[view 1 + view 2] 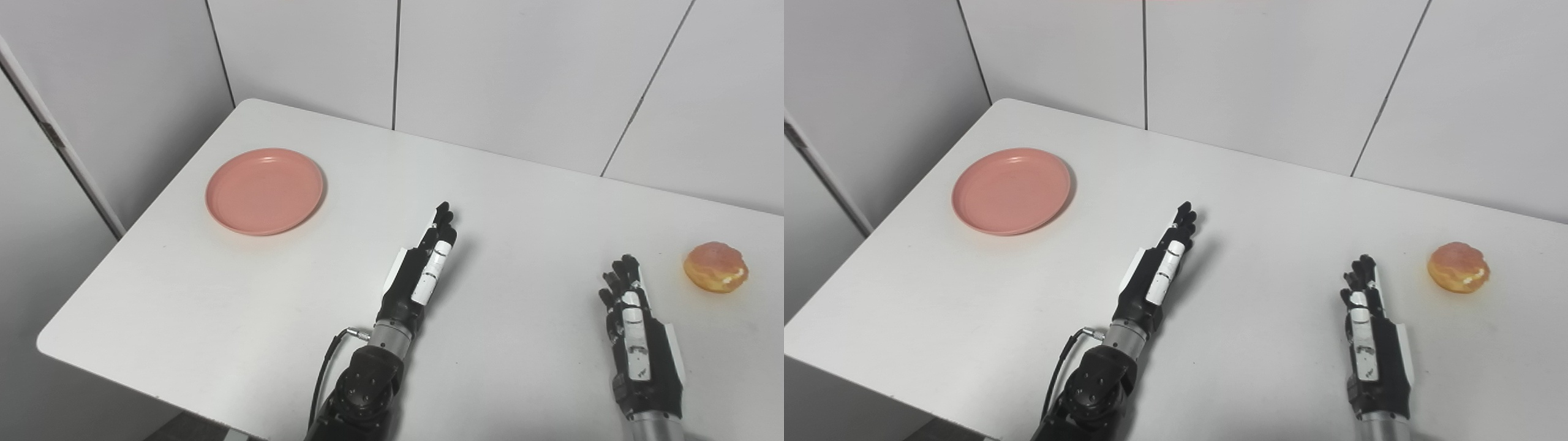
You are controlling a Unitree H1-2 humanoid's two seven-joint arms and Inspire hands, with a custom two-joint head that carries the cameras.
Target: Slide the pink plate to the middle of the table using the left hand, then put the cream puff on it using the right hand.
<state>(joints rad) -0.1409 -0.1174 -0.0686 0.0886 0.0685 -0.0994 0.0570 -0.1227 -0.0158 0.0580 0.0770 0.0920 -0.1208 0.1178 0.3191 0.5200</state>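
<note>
A: Pink plate, empty, lying flat near the far left corner of the white worktop; not yet moved toward the middle. Cream puff sits alone at the right side, well apart from the plate.

B: And the two robot hands?

A: Left robot hand is over the middle of the worktop, fingers extended and close together, holding nothing; the plate lies away to its left and farther back. Right robot hand is near the front edge, fingers likewise extended and empty, with the cream puff just beyond and to its right (whether either palm touches the surface cannot be told).

B: What hazards apply from this arrangement?

A: Three, by judgement. First, the plate lies close to the left edge; a push landing on its right rim, not its far-left side, would likely drive it outward and off the worktop. Second, pressure on the raised rim could tip the plate instead of sliding it. Third, the cream puff looks soft and rounded; closing the fingers too firmly might crush it, while too light a hold could let it roll toward the right edge.

B: And the order?

A: Plate first; placing the puff early would leave nothing beneath it.
</note>
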